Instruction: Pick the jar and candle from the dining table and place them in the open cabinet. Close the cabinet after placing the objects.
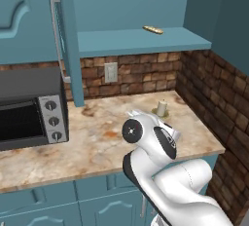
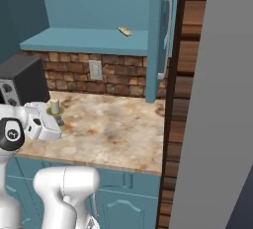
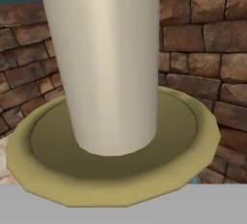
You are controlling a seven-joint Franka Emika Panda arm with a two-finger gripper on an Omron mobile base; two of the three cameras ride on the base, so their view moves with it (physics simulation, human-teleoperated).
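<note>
Above the marbled counter [image 1: 97, 137], below the open cabinet [image 1: 141, 42], the jaws pinch the candle [image 1: 161, 108].

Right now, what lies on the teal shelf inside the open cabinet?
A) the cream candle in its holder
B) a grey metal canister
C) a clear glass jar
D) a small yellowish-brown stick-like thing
D: a small yellowish-brown stick-like thing lies on the shelf of the open cabinet, while the candle is lower, above the marbled counter.

cream candle [image 3: 108, 63] upright in brass holder
</note>
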